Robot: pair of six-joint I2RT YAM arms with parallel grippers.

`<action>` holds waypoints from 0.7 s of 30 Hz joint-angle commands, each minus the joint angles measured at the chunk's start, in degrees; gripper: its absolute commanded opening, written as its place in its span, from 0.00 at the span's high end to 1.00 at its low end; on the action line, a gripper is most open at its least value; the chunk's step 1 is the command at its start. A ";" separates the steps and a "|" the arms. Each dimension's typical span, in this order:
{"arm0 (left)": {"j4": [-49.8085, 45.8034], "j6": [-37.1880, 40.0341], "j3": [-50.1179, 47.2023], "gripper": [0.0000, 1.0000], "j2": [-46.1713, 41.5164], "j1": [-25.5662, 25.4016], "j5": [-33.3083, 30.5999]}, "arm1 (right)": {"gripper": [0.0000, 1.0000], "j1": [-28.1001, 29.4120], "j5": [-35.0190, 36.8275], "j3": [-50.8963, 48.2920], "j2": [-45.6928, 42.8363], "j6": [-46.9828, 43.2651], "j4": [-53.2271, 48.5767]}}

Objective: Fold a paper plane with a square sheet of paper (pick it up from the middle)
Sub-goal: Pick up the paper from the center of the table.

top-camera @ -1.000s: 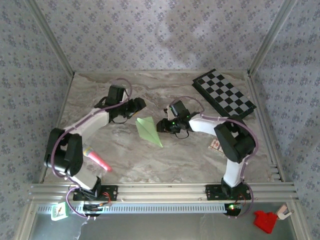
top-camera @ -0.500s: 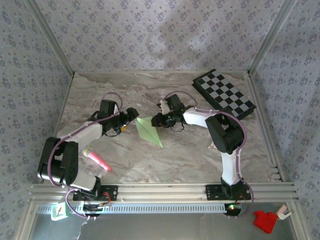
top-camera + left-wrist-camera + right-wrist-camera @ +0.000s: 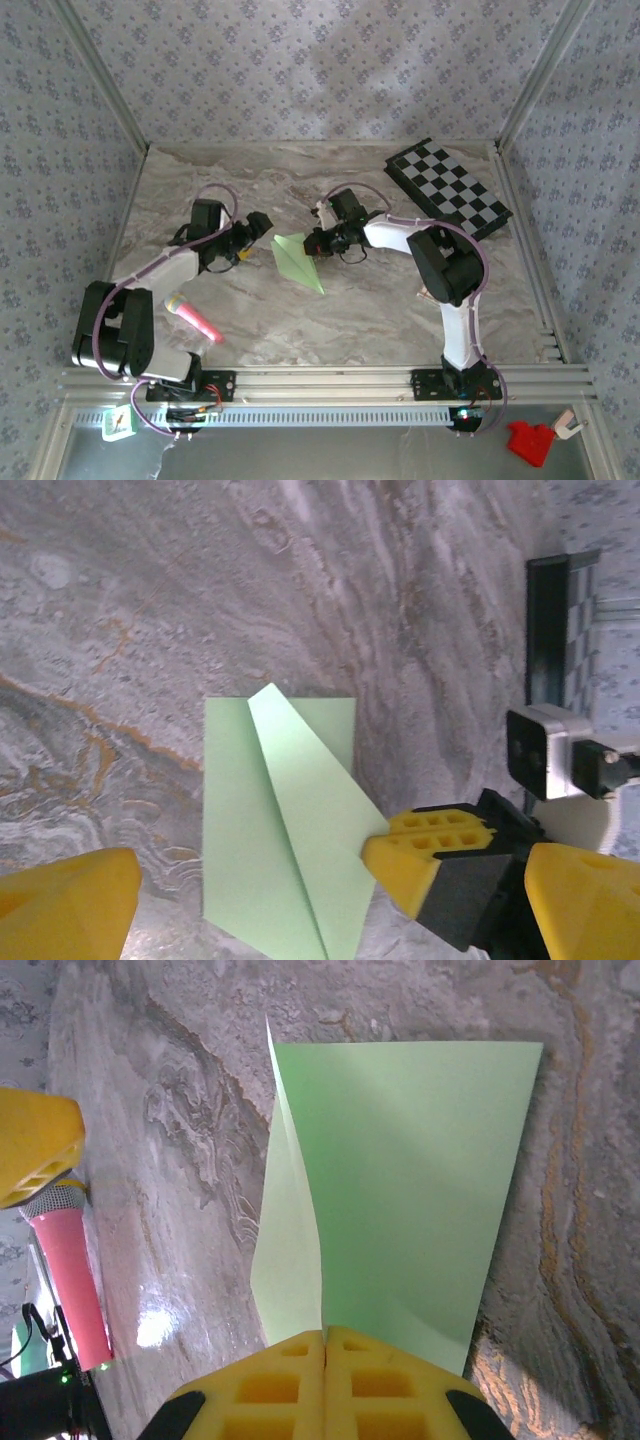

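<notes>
Sheet (image 3: 298, 264), judged thin, limp, easily creased, is pinched at its 1 o'clock edge by fully closed R gripper (image 3: 325, 1360); L gripper (image 3: 330, 910) is held wide open, empty, at 10 o'clock.

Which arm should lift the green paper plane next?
Probably right. The right gripper is shut on the edge of the paper plane; the left gripper hangs open near it, holding nothing.

The paper plane (image 3: 297, 260) lies mid-table (image 3: 350, 320), microphone (image 3: 192, 318) left, chequered board (image 3: 450, 188) behind-right.
</notes>
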 commanded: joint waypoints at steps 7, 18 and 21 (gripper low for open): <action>17.58 -6.18 -3.44 0.03 -4.83 -0.05 9.86 | 0.98 -2.51 -2.35 -8.26 -13.47 12.83 17.16; 31.17 -9.83 -3.08 0.08 -5.37 -5.10 14.72 | 0.97 -3.86 -5.04 -11.25 -18.47 28.07 32.75; 32.20 -9.23 -2.33 0.12 -4.41 -6.26 15.60 | 0.96 -4.03 -6.19 -11.51 -18.41 31.97 37.46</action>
